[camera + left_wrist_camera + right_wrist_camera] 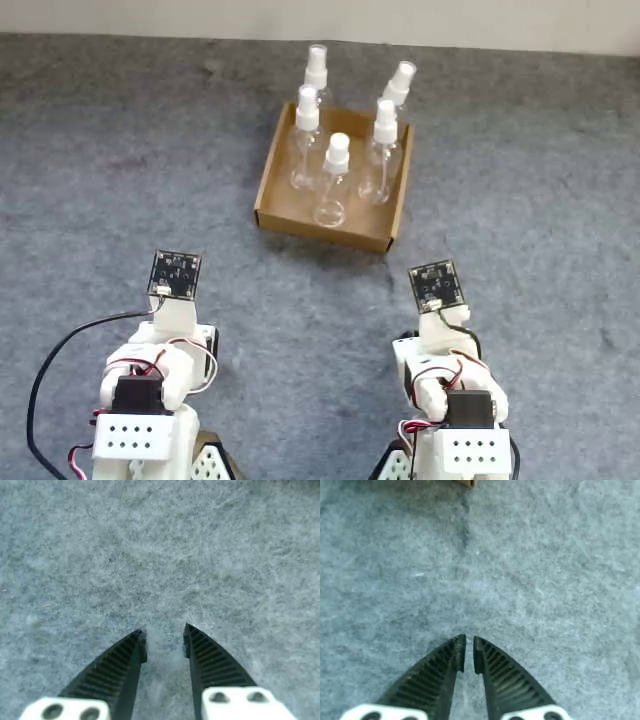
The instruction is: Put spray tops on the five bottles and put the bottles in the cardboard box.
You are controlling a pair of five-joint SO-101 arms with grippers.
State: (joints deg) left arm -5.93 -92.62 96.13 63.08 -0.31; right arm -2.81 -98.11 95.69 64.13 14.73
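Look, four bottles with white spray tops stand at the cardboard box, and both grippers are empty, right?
Almost. The high view shows five bottles, not four. They do have white spray tops and stand at the cardboard box, and the left gripper and right gripper are both empty.

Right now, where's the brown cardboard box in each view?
High view: brown cardboard box sits upper centre, ahead of both arms.
Left wrist view: grey felt mat lies ahead of the left tool.
Right wrist view: a brown corner, likely the box's, sits at the frame edge beyond the right tool.
Shared landmark: the grey felt mat.
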